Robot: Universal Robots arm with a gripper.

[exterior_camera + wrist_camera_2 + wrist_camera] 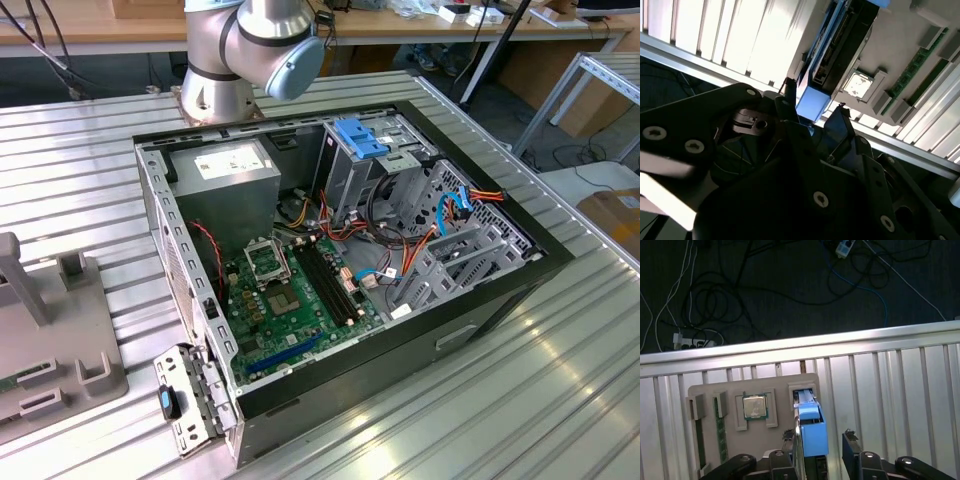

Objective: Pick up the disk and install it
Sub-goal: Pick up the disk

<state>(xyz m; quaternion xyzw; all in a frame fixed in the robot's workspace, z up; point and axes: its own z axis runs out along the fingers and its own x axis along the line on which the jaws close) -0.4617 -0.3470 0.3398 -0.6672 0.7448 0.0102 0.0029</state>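
The disk [810, 426] stands on edge in a slot of a grey fixture tray [710, 392], its blue plastic frame facing the camera in the first wrist view. In the second wrist view the disk [837, 47] shows its dark edge and a blue frame end. My gripper [819, 437] is open and straddles the disk, one dark finger [789, 436] close against one side and the other finger standing apart from the opposite side. The second wrist view shows the gripper [812, 109] with its fingertips [841, 119] level with the blue frame end.
The tray also carries a processor chip [754, 406] and a memory stick [720, 427]. It lies near the ribbed metal table's edge [800, 347], with cables on the floor beyond. The open computer case [480, 300] holds a light-blue bracket [360, 137] and a grey box [225, 170].
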